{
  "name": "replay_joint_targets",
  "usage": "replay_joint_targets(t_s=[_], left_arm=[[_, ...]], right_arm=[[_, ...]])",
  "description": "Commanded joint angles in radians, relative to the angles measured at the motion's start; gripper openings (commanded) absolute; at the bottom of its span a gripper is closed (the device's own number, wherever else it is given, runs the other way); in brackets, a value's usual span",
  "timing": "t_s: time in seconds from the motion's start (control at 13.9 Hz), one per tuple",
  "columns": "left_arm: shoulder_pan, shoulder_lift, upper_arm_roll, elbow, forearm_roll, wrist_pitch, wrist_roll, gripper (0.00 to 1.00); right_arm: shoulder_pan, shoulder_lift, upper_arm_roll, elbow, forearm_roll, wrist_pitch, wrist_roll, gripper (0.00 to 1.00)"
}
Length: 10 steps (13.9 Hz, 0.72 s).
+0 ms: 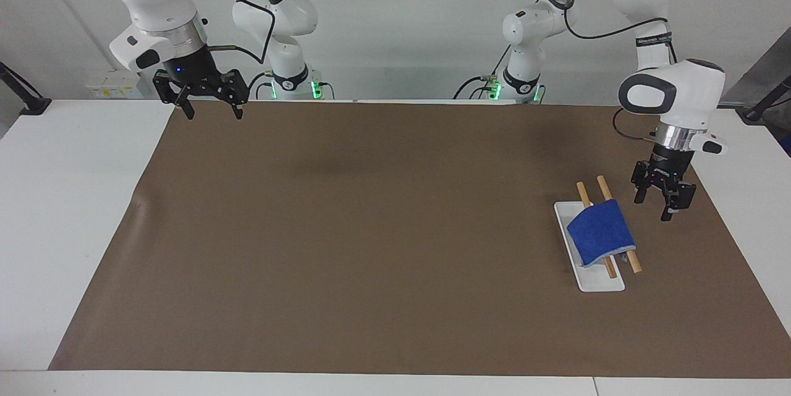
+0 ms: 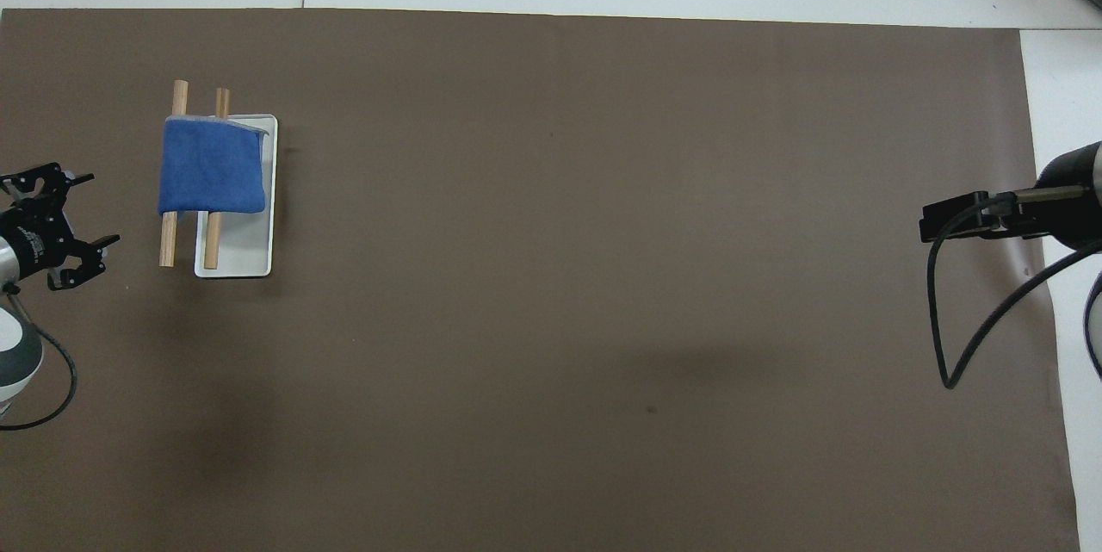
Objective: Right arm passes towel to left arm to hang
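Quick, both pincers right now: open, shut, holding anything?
Left pincer: open, empty, beside the towel draped over the wooden bars.
Right pincer: open, empty, waiting.

Both views are bright and evenly lit, with light that seems to come from above, though no lamp shows. The brown mat (image 1: 371,229) is matte and gives no glare; soft, blurred shadows lie on it, one broad dark patch near its middle (image 1: 337,167) in the facing view and another faint one (image 2: 697,362) in the overhead view. The white bench (image 1: 68,198) edge is pale but not blown out. Focus is sharp across the frames, with little visible bending of straight edges toward the corners. Small green lights (image 1: 316,88) glow at the arm bases.
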State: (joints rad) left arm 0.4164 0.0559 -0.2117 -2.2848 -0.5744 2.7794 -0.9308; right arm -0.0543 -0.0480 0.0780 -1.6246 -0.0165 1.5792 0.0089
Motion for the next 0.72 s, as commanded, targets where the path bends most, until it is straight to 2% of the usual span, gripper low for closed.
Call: replay_joint_targets(t_s=[0.0,0.43,0.65], left_arm=[[0.036,0.002,-0.003,0.060,-0.005,-0.125,0.076,0.88],[0.050,0.045,-0.005,0.278,0.198,-0.424,0.127,0.88],[0.030,0.093,-0.008,0.453,0.324,-0.610,0.127,0.88]], right_arm=[[0.001,-0.012,-0.007,-0.001,0.018,-0.013,-0.023,1.00],[-0.009,-0.015,-0.007,-0.004,-0.029,-0.024,0.011,1.00],[-0.009,-0.015,-0.007,-0.003,-0.028,-0.025,0.009,1.00]])
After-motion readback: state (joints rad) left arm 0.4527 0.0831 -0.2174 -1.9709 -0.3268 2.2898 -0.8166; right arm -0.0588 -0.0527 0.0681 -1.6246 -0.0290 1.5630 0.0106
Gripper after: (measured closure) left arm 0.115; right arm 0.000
